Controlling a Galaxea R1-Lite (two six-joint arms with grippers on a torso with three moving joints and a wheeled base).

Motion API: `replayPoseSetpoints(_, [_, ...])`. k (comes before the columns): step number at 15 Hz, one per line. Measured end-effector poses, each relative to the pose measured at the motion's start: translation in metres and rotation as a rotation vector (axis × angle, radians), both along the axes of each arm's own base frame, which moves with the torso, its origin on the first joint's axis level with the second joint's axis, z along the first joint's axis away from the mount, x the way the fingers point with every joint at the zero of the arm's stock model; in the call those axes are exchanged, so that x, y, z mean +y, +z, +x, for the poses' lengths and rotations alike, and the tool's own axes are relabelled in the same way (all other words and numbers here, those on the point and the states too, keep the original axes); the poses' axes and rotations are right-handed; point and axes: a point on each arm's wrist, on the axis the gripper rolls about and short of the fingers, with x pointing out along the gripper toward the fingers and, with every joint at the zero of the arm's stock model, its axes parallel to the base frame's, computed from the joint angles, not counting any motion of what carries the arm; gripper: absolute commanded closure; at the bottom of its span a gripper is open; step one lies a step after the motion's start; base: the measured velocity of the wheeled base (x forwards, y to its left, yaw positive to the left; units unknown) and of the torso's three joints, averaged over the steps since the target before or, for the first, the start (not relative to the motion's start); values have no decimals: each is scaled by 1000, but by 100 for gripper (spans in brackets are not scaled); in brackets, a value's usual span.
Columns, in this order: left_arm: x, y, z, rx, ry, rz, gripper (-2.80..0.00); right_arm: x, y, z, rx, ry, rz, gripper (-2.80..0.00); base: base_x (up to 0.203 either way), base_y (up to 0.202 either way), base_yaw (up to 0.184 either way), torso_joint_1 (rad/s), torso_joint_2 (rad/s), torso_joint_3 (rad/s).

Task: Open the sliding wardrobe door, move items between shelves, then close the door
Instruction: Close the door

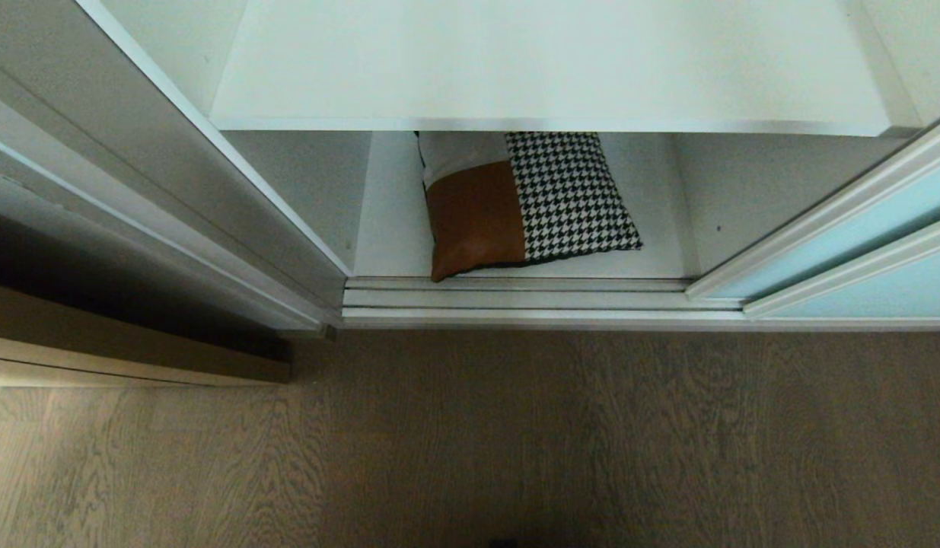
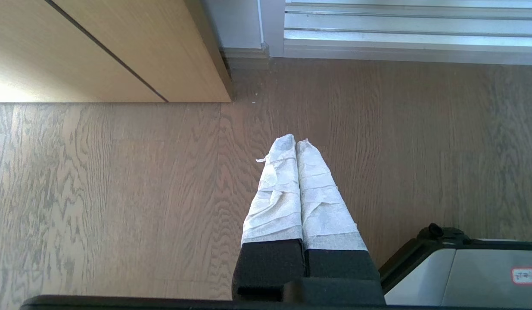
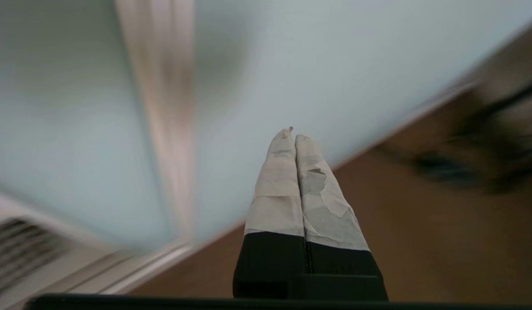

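My right gripper [image 3: 290, 134] is clenched on nothing, before the sliding wardrobe door [image 3: 317, 56]. My left gripper [image 2: 296, 142] is also clenched, empty. The cushion [image 1: 519, 202] lies at frame centre.

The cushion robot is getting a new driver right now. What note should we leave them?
Left end effector: shut, empty, parked over the wood floor.
Right end effector: shut, empty, in front of the frosted sliding door.
Cushion: lying on the bottom shelf, under the upper shelf.
Done: the sliding door stands open at the right.
Left: move the cushion to another shelf, then close the door.
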Motion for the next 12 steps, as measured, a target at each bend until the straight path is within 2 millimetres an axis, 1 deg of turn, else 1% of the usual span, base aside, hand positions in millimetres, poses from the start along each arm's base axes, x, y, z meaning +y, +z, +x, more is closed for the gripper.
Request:
replayPoseSetpoints(2, [0, 0, 0, 0, 0, 0, 0, -9, 3, 3, -17, 101, 55, 0, 0, 0, 0, 0, 0, 0])
replayPoseSetpoints(6, [0, 0, 0, 0, 0, 0, 0, -27, 3, 8, -50, 201, 162, 0, 0, 0, 0, 0, 0, 0])
replayPoseSetpoints(8, [0, 0, 0, 1, 0, 0, 0, -31, 2, 12, -70, 238, 208, 0, 0, 0, 0, 0, 0, 0])
replayPoseSetpoints(12, [0, 0, 0, 1, 0, 0, 0, -32, -2, 20, -75, 294, 268, 0, 0, 0, 0, 0, 0, 0])
